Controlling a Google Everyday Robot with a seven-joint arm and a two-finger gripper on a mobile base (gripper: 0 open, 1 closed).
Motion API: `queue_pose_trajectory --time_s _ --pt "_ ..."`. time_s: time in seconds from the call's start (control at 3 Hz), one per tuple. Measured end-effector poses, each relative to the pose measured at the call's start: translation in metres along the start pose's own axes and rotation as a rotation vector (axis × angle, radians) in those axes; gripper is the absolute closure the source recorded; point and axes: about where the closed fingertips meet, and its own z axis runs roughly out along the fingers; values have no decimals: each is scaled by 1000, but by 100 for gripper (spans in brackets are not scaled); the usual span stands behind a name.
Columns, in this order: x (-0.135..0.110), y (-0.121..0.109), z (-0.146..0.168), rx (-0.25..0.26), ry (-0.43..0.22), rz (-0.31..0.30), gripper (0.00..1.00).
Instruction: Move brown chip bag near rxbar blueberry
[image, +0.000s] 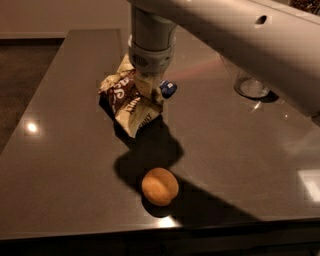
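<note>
The brown chip bag (127, 102), crumpled brown and cream foil with white lettering, hangs from my gripper (145, 89) at the far middle of the table. The gripper is shut on the bag's top right part and holds it just above the table, with a shadow beneath it. The rxbar blueberry (168, 89) is a small dark blue bar right behind the bag's right edge. Only its right end shows; the bag and my wrist hide the rest. The bag and bar look very close or touching.
An orange ball (160, 186) lies near the front edge of the dark table (60, 165). A clear glass (248, 86) stands at the back right, partly under my arm (235, 30). The table's left edge drops to the floor.
</note>
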Motion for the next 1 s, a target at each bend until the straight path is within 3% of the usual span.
queue_pose_trajectory --time_s 0.33,1.0 --pt "14 -4 9 -30 11 -62 59" --pt "11 -4 10 -26 3 -71 12"
